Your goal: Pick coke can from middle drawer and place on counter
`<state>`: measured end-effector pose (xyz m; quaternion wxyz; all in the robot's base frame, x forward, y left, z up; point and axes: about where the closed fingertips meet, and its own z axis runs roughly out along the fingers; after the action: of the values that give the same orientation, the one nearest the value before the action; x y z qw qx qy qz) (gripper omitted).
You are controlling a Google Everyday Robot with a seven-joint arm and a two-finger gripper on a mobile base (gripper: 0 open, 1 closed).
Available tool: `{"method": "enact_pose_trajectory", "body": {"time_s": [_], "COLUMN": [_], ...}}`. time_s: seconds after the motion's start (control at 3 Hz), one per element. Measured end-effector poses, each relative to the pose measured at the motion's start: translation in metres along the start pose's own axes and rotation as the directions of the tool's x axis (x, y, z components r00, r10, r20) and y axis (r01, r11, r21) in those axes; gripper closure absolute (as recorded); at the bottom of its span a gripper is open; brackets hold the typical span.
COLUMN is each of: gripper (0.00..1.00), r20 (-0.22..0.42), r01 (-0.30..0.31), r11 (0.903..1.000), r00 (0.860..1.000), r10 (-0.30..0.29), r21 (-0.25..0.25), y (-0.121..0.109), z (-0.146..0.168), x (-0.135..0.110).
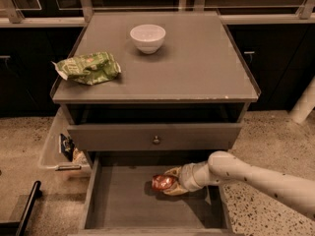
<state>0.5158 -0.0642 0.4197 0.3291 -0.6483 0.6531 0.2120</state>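
Observation:
The coke can (162, 182) is a small red shiny can in the open middle drawer (123, 205), right of its centre. My gripper (170, 182) reaches in from the right on a pale arm, low over the drawer floor. Its fingers sit around the can and look closed on it. The counter (197, 73) is the flat grey cabinet top above.
A white bowl (147, 37) stands at the counter's back centre. A green snack bag (88, 68) lies at its left edge. The drawer with the round knob (156, 140) is shut above the open one. A clear bin (61, 149) with small items hangs at the cabinet's left.

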Motion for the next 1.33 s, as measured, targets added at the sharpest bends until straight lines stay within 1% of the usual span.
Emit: {"method": "enact_pose_trajectory", "body": {"time_s": [0.33, 0.67, 1.0, 1.33], "gripper": [1.0, 1.0, 1.0, 1.0], "r20": [0.028, 0.014, 0.013, -0.004], "r01": [0.001, -0.004, -0.007, 0.017], "r11": [0.9999, 0.9996, 0.9998, 0.9997], "r00": [1.0, 1.0, 1.0, 1.0], "r10": [-0.001, 0.003, 0.006, -0.017], "r21": [-0.011, 0.028, 0.018, 0.015], "y": [-0.005, -0.021, -0.019, -0.011], "z": [-0.042, -0.132, -0.126, -0.127], "x": [-0.026, -0.062, -0.06, -0.068]}}
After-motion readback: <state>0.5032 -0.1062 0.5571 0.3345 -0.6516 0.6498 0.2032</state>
